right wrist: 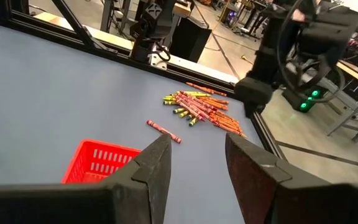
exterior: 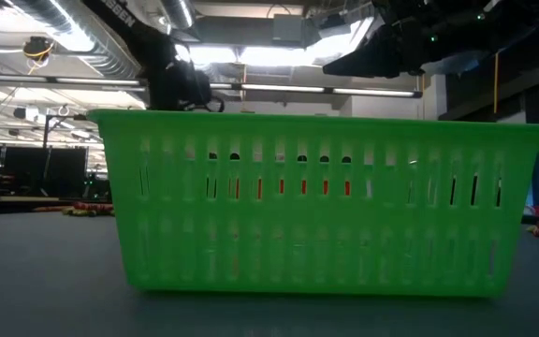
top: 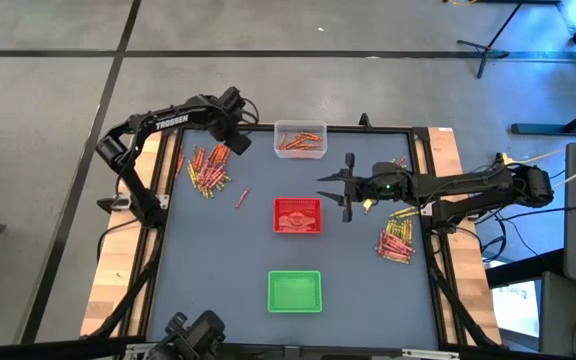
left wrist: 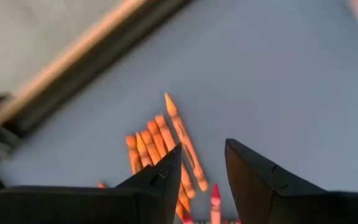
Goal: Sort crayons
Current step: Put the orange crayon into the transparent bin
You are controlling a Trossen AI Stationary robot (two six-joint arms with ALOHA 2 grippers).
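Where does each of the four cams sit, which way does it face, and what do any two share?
High: above the table, looking straight down; both arms, the left gripper over the left crayon pile, the right gripper beside the red tray.
Low: table height, level, facing the green tray; arms overhead.
Left wrist: past its open fingers onto orange crayons.
Right wrist: past its open fingers across the table, with the left arm beyond.
Shared: right wrist and high both show the red tray and left pile.

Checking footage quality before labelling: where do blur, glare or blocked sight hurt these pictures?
Left wrist view: motion blur smears the table edge. Low view: the green tray fills the frame, ceiling lights glare, arms are silhouettes. High and right wrist views: sharp, evenly lit.
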